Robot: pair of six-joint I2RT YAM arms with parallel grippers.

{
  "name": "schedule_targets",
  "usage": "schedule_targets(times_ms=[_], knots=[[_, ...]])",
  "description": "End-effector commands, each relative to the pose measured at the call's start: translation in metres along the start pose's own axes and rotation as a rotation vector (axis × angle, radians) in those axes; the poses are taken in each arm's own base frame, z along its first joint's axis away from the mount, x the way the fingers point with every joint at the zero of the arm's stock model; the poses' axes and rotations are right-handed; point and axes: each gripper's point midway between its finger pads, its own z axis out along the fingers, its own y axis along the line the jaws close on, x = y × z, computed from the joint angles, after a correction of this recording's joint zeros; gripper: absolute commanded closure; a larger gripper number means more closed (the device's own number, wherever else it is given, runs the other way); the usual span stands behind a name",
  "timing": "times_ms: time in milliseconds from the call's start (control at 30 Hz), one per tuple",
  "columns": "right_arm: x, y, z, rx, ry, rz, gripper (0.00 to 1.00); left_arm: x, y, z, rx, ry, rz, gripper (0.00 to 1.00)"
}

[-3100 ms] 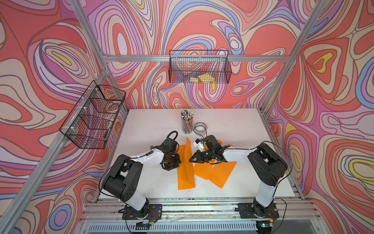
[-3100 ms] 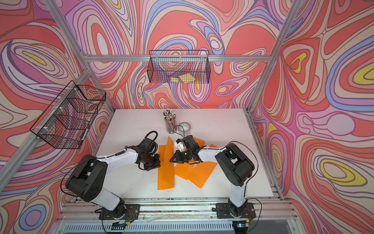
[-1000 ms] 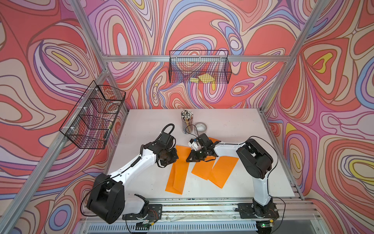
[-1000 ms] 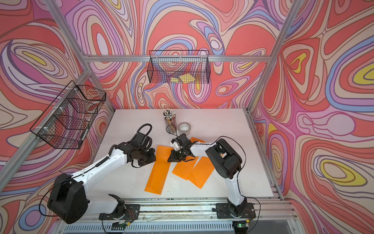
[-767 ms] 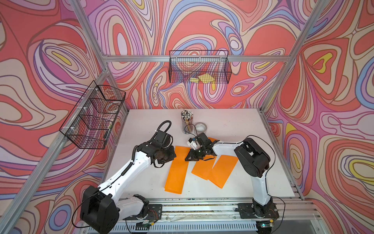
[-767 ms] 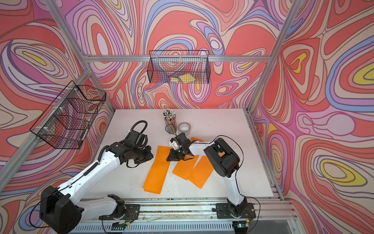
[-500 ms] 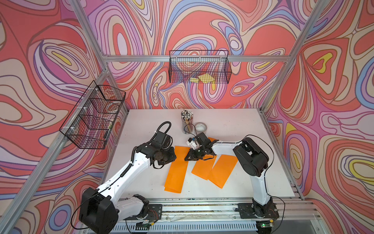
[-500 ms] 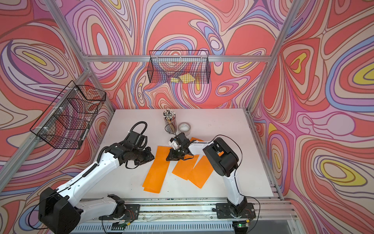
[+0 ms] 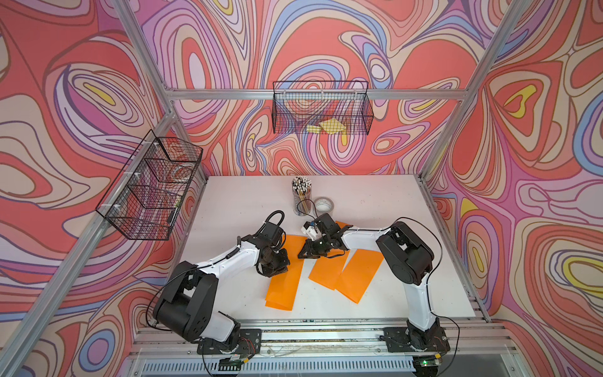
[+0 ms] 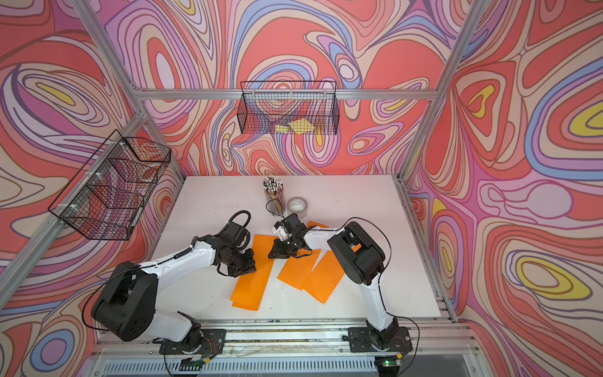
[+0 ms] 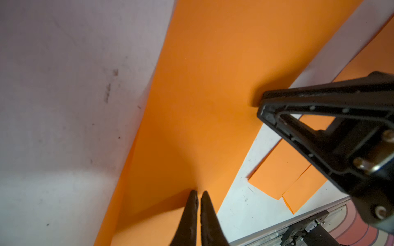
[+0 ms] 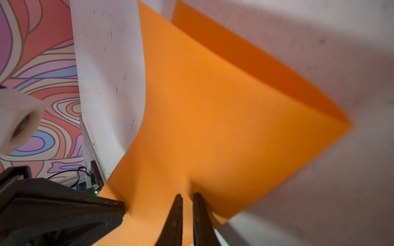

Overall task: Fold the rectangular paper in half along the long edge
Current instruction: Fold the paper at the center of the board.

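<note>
The orange paper (image 9: 283, 277) (image 10: 250, 281) lies on the white desk (image 9: 391, 202), on the robot's side of the pencil cup (image 9: 301, 199) (image 10: 274, 196) and a little to the left of it. It is a long folded strip with its far short end nearest the cup.

The left pincer (image 9: 274, 268) (image 10: 243, 269) (image 11: 198, 193) comes down on the strip about midway along its length. Its jaws are drawn together to a hairline, with their tips on the orange surface and nothing between them.

The right pincer (image 9: 301, 254) (image 10: 271, 254) (image 12: 187, 194) sits at the strip's long edge, nearer the cup than the left one. Its jaws are narrow, with a slim gap. I cannot tell whether a layer of paper is nipped there.

In the right wrist view, a darker orange layer shows beyond the edge of the upper layer (image 12: 213, 117).

Two more orange strips (image 9: 326, 271) (image 9: 359, 277) lie on the robot's side of the cup, to the right of it. A tape roll (image 9: 323, 205) stands just beside the cup.
</note>
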Motion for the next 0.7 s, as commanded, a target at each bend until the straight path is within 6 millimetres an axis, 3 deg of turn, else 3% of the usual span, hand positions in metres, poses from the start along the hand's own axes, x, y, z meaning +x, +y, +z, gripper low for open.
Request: schedule_targets(times_ms=[0, 167, 367, 467, 667], knots=[[-0.003, 0.004, -0.007, 0.007, -0.014, -0.002, 0.86, -0.002, 0.009, 0.013, -0.039, 0.001, -0.002, 0.93], [-0.002, 0.006, -0.010, 0.015, -0.013, -0.013, 0.86, 0.002, 0.021, 0.025, -0.082, 0.028, -0.010, 0.96], [-0.002, 0.010, -0.017, 0.019, -0.023, -0.023, 0.86, 0.001, 0.025, 0.024, -0.097, 0.017, -0.006, 0.96], [-0.006, 0.026, -0.034, 0.003, -0.063, -0.045, 0.84, 0.002, 0.026, 0.024, -0.099, 0.020, -0.005, 0.96], [-0.011, 0.060, -0.083, -0.022, -0.195, -0.054, 0.71, 0.005, 0.030, 0.031, -0.099, 0.033, -0.016, 0.96]])
